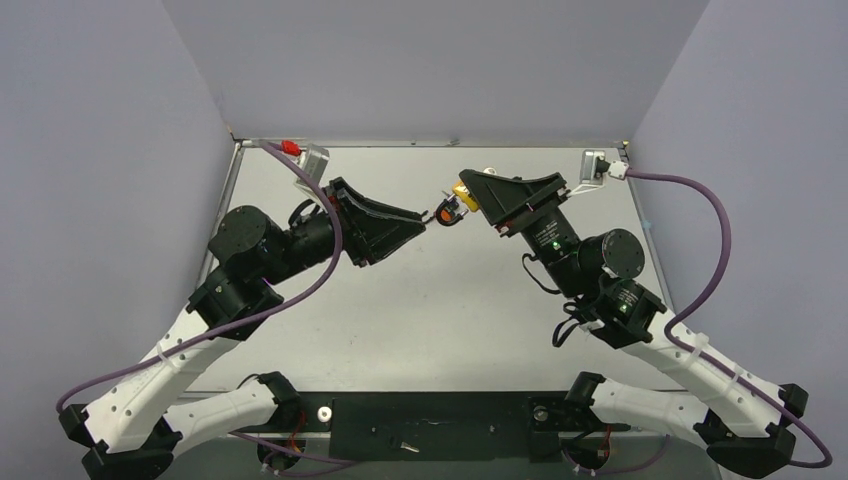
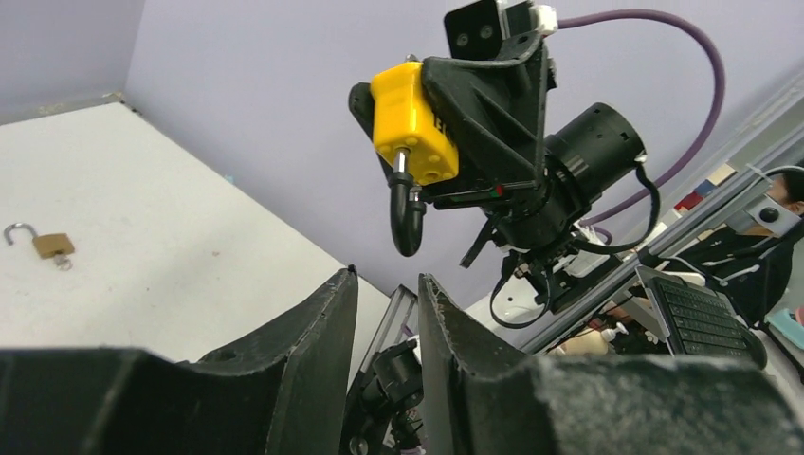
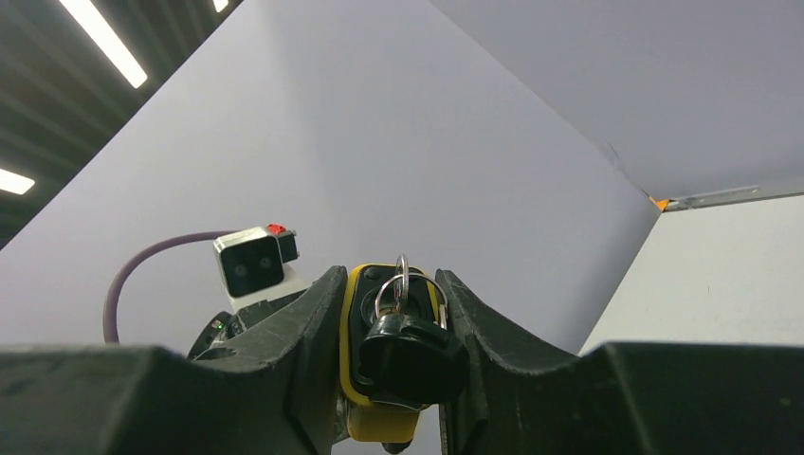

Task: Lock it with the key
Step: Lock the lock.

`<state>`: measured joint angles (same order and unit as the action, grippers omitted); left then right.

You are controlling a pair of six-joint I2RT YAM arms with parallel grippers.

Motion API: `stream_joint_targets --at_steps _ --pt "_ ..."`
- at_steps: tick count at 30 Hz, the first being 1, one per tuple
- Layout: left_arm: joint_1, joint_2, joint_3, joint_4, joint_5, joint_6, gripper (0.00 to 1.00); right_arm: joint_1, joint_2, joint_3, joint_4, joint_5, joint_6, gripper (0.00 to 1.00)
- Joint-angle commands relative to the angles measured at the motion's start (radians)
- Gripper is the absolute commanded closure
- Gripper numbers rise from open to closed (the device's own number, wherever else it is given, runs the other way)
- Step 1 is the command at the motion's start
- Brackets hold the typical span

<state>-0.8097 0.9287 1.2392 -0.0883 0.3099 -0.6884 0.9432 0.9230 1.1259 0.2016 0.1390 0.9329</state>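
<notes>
My right gripper (image 1: 466, 188) is shut on a yellow padlock (image 2: 412, 123) and holds it in the air above the table's far middle. A key with a black head (image 2: 408, 213) sits in the padlock's keyhole and sticks out toward my left gripper. In the right wrist view the padlock (image 3: 389, 422) sits between the fingers, with the key head (image 3: 412, 358) and a metal key ring (image 3: 403, 282) in front of it. My left gripper (image 1: 424, 221) is open with a narrow gap and empty, its tips (image 2: 387, 275) just short of the key head.
A small brass padlock (image 2: 43, 245) with its shackle open lies on the white table (image 1: 440, 300), seen at the left of the left wrist view. Grey walls enclose the table on three sides. Purple cables (image 1: 715, 230) loop from both wrists.
</notes>
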Motion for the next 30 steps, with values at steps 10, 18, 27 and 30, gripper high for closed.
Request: stream_joint_targets --at_steps 10,18,27,30 --pt "0.059 0.052 0.003 0.202 0.144 -0.11 0.68 0.004 -0.008 -0.012 0.198 0.056 0.052 1.0" --pt "0.064 0.095 0.018 0.253 0.194 -0.137 0.67 0.011 0.002 -0.017 0.203 0.062 0.052 1.0" --pt "0.064 0.117 0.025 0.28 0.228 -0.148 0.67 0.013 0.013 -0.015 0.198 0.067 0.037 1.0" --pt "0.064 0.127 0.027 0.294 0.237 -0.157 0.67 0.018 0.018 -0.016 0.197 0.067 0.03 1.0"
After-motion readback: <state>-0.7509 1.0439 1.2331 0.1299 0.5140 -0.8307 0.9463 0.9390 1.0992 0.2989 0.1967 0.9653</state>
